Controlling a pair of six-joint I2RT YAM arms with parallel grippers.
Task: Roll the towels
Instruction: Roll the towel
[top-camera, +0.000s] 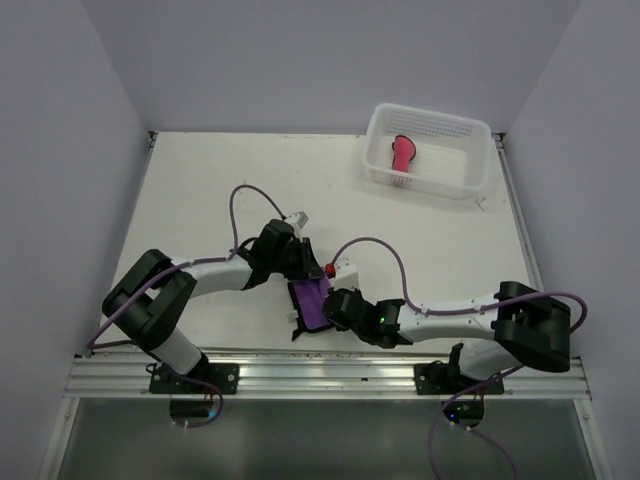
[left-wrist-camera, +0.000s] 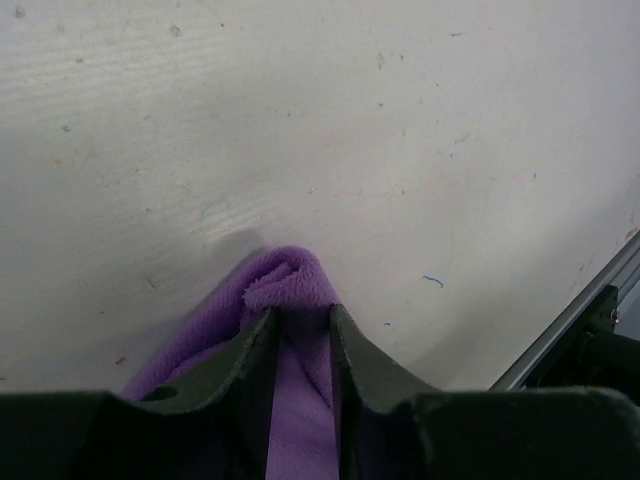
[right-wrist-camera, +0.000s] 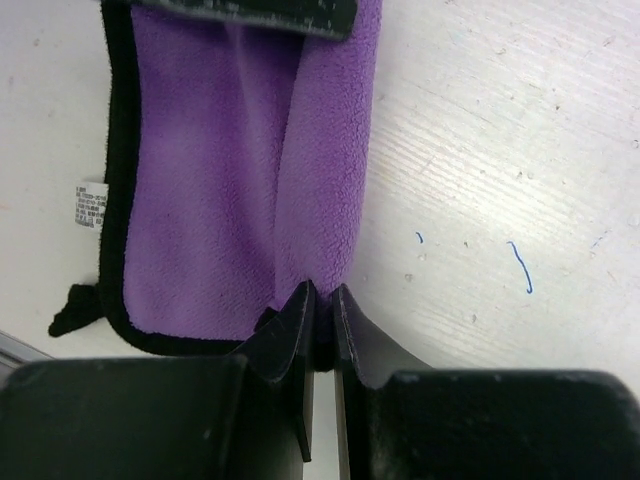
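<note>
A purple towel with a black hem lies near the table's front edge, between my two grippers. One long side is folded over into a thick flap. My left gripper stands at the towel's far end; in the left wrist view its gripper is slightly open, with the curled purple towel lying in the gap. My right gripper is shut on the near edge of that purple towel. A pink-red towel lies rolled in the basket.
The white perforated basket stands at the back right of the table. An aluminium rail runs along the front edge, also seen as the rail in the left wrist view. A white label sticks out of the towel's hem.
</note>
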